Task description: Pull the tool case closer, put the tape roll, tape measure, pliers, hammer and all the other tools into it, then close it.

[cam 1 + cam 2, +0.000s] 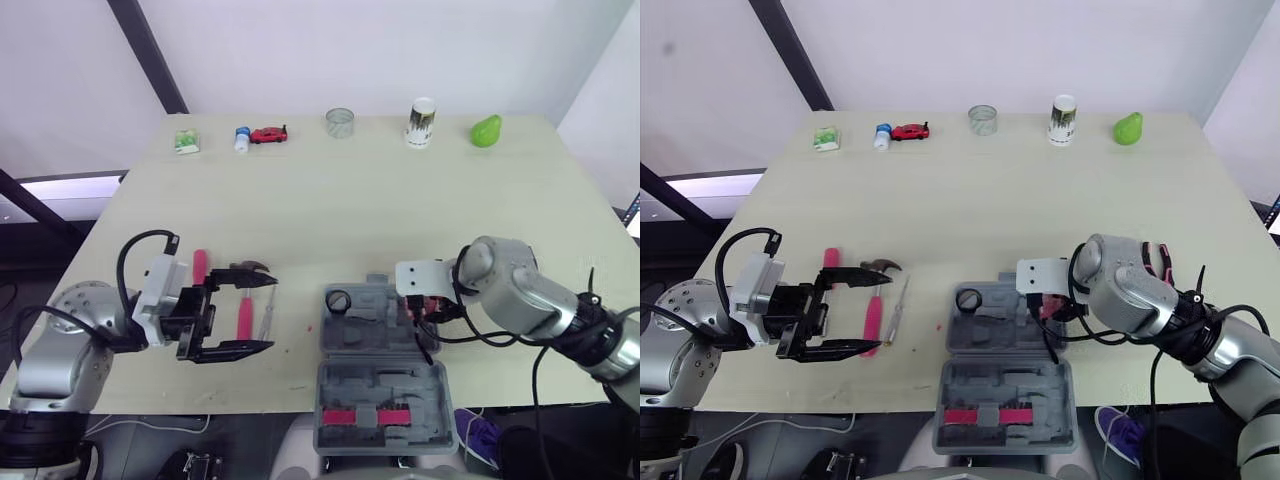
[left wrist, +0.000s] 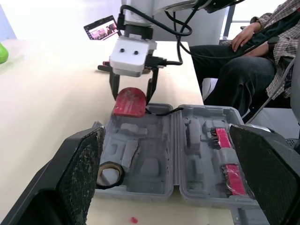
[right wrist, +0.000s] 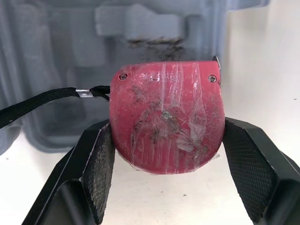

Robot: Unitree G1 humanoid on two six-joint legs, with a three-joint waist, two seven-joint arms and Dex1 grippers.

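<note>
Right wrist view: red tape measure (image 3: 165, 117), embossed lettering illegible, in right pincer (image 3: 166, 143).

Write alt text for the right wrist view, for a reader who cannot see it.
The right gripper is shut on a red tape measure, its black fingers pressing either side. A black strap trails from the tape measure, and behind it the open grey tool case lies on the pale table.

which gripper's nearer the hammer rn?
Left. The left gripper is open above the hammer; the right gripper is away over the tool case, shut on the tape measure.
</note>
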